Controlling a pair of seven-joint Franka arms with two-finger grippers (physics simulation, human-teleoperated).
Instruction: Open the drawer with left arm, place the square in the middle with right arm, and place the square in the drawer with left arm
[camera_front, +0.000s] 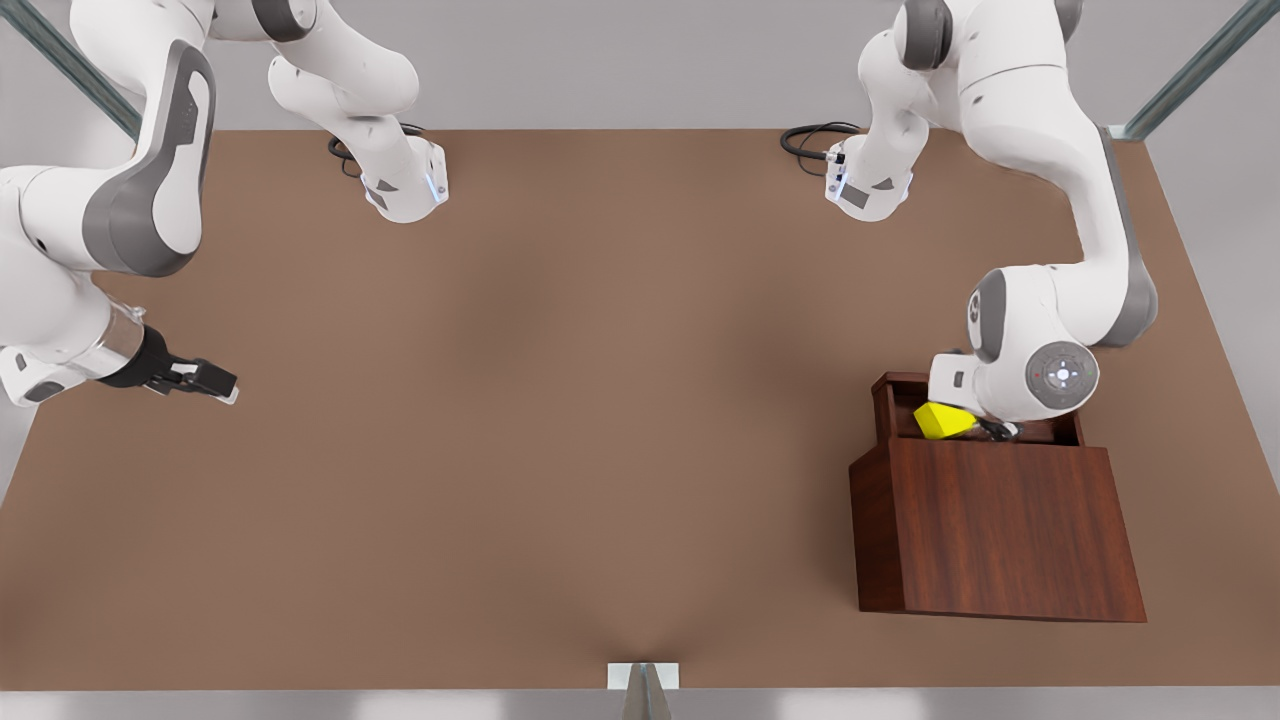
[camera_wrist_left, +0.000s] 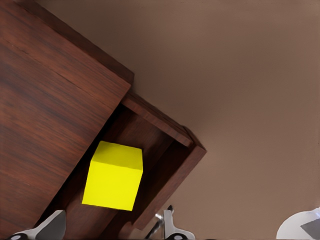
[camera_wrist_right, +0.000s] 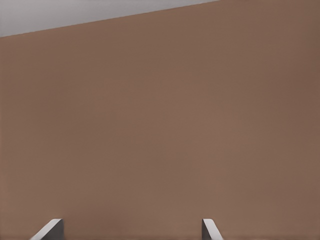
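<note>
Yellow cube (camera_front: 940, 421) sits over the pulled-out drawer (camera_front: 893, 400) of the wood-grain cabinet (camera_front: 1000, 530), at the front view's right.

Far left of the front view: right gripper (camera_front: 205, 380) hangs low over bare brown tabletop (camera_front: 560, 400), well apart from cabinet and cube. Its wrist view has the fingertips (camera_wrist_right: 50, 229) spread wide with only table between them. This arm waits; its share looks done.

Right side of the front view: left arm (camera_front: 1040, 360) bends down over the drawer, wrist just beside the cube. In the left wrist view the cube (camera_wrist_left: 113, 175) lies straight ahead of the left gripper (camera_wrist_left: 112, 225), inside the drawer (camera_wrist_left: 165, 165) opening, between the cabinet (camera_wrist_left: 50, 100) body and the drawer's front wall. Fingertips (camera_wrist_left: 52, 225) stand either side of the cube's near end, spread clearly wider than the cube, with a gap on both sides. The pads are clear of it, not holding it.

Judgement: last step, at or around release. The relation that matters: cube directly in front of the left gripper and within the drawer walls, so the next move is simply to lift straight away without dragging the cube or catching the drawer's front wall.
</note>
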